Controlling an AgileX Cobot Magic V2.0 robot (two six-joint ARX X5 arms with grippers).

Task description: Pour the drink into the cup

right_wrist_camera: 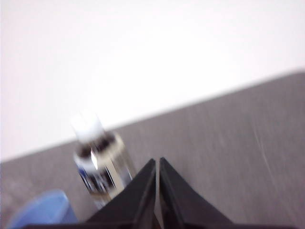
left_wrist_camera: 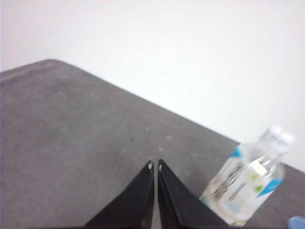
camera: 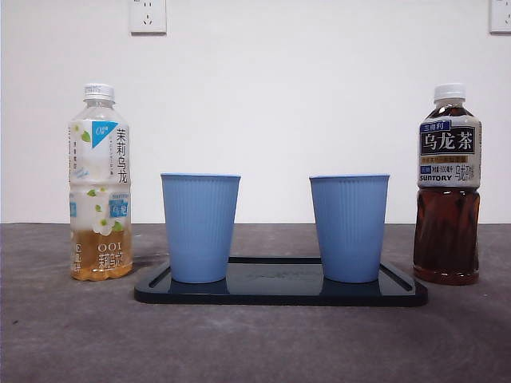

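Observation:
Two blue ribbed cups (camera: 200, 227) (camera: 349, 227) stand upright on a black tray (camera: 279, 291). Left of the tray stands a pale jasmine tea bottle (camera: 100, 183) with a white cap, about a quarter full of yellow drink. On the tray's right stands a dark oolong tea bottle (camera: 447, 185), capped and nearly full. Neither arm shows in the front view. My left gripper (left_wrist_camera: 154, 165) is shut, raised over the table, apart from the pale bottle (left_wrist_camera: 248, 183). My right gripper (right_wrist_camera: 157, 162) is shut too, hovering near the dark bottle (right_wrist_camera: 101, 164), with a blue cup's rim (right_wrist_camera: 40, 210) at the picture's corner.
A white wall with two sockets (camera: 148, 15) (camera: 501, 15) rises behind the grey table (camera: 255, 343). Open tabletop lies in front of the tray.

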